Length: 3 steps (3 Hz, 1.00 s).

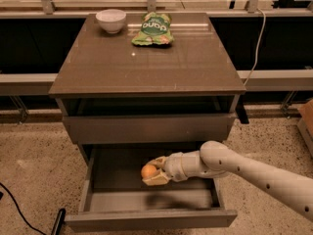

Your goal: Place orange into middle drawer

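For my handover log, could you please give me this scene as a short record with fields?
end effector: reaching into the open middle drawer, closed around the orange
orange: gripped, not yet released
middle drawer: pulled out toward the camera
cabinet top: white bowl and green snack bag near the back edge
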Available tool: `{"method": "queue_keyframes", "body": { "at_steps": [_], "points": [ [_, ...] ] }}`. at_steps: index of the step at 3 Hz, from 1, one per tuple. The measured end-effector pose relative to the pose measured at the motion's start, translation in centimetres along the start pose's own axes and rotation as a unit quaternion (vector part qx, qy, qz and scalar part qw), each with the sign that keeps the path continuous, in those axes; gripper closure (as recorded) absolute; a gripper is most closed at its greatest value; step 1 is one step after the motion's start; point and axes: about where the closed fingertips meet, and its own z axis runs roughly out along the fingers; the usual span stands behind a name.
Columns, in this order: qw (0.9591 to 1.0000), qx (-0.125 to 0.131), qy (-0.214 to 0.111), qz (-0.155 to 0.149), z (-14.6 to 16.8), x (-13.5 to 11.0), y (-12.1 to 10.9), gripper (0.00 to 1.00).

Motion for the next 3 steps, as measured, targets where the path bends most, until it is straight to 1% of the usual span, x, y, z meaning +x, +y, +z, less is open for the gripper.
{"method": "queue_keyframes", "body": {
  "at_steps": [1,2,3],
  "points": [
    [0.9989,0.03,0.009,-0.034,1.0,1.9,-1.3,1.0],
    [0.9929,0.075,0.023,-0.09,2.3,4.9,-3.5,1.0],
    [0.9879,0.093,0.035,-0.119,3.2,6.6,-4.9,1.0]
  ]
}}
